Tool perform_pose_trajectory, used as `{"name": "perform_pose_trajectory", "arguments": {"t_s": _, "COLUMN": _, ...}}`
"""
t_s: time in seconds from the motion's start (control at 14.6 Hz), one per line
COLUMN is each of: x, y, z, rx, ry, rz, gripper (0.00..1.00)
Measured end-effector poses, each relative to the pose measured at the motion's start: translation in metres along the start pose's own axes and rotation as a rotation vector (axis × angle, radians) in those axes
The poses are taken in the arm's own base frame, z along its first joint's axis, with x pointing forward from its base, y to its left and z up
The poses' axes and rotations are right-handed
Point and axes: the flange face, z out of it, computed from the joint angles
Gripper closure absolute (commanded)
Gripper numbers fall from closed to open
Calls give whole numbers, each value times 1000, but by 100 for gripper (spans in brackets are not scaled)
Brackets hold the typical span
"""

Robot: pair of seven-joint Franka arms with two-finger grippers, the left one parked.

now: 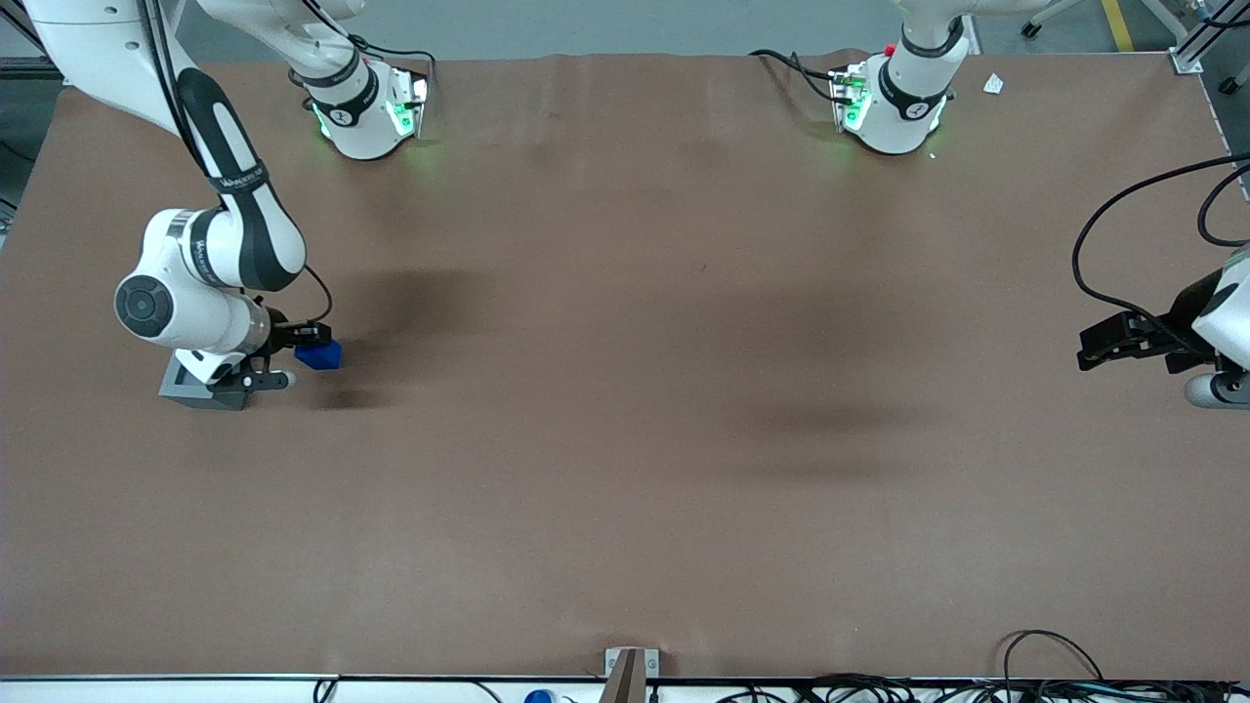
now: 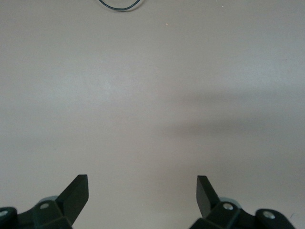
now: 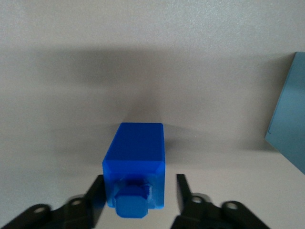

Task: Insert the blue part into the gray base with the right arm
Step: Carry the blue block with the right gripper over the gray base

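Observation:
The blue part (image 1: 319,354) lies on the brown table toward the working arm's end. In the right wrist view the blue part (image 3: 136,157) points its square stud at the camera. My right gripper (image 1: 296,344) is low over the table and open, with its fingers on either side of the part's stud end (image 3: 139,186). One finger (image 3: 182,188) stands clear of the block with a gap, and the other is close against it. The gray base (image 1: 187,383) sits on the table beside the gripper, partly hidden under the wrist. One of its edges shows in the right wrist view (image 3: 291,114).
Two round white pedestals with green lights (image 1: 371,112) (image 1: 891,107) stand farther from the front camera. The parked arm's black gripper (image 1: 1133,342) and its looping cables sit at the other end of the table. A small bracket (image 1: 630,664) is at the table's near edge.

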Motion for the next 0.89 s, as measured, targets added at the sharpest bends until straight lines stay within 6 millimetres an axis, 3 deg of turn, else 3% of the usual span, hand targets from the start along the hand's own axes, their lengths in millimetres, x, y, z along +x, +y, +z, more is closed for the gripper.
{"name": "perform_pose_trajectory", "arguments": {"t_s": 0.21, "x": 5, "y": 2, "z": -5, "rx": -1, "ry": 14, "rz": 4, "gripper": 91}}
{"name": "perform_pose_trajectory", "arguments": {"t_s": 0.48, "x": 18, "y": 9, "z": -29, "rx": 0, "ry": 19, "rz": 14, "gripper": 95}}
{"name": "perform_pose_trajectory", "arguments": {"t_s": 0.76, "x": 33, "y": 53, "z": -112, "rx": 28, "ry": -33, "rz": 82, "gripper": 98}}
{"name": "perform_pose_trajectory", "arguments": {"t_s": 0.89, "x": 34, "y": 80, "z": -141, "rx": 35, "ry": -9, "rz": 115, "gripper": 99}}
